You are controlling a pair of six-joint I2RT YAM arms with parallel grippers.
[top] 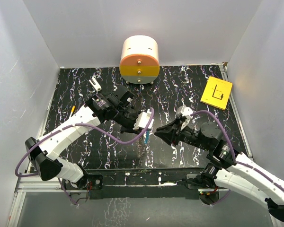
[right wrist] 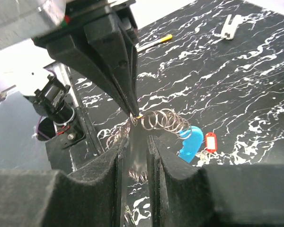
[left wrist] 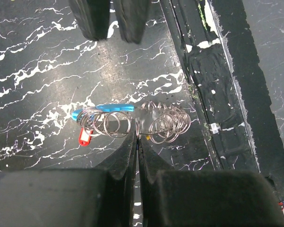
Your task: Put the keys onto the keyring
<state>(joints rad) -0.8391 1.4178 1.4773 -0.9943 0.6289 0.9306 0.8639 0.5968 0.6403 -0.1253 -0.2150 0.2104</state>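
My left gripper (top: 146,126) (left wrist: 138,136) is shut on one ring of a chain of several linked metal keyrings (left wrist: 164,124), held up above the table. The chain also shows in the right wrist view (right wrist: 166,120). A blue-headed key (left wrist: 104,109) (right wrist: 191,143) and a small red tag (left wrist: 85,137) (right wrist: 209,141) hang on the chain. My right gripper (top: 156,132) (right wrist: 138,140) is part open and empty, facing a thin, blurred grey metal blade, seemingly a key (right wrist: 138,151). The blade's tip reaches the ring pinched by the left fingers (right wrist: 117,61). Its head is hidden. No green key shows.
An orange and white cylinder (top: 139,59) stands at the back centre. A yellow card (top: 217,92) lies at the back right. A white clip (top: 95,85) and a yellow pen (top: 72,109) lie at the left. The table's black front rail (left wrist: 217,80) is near.
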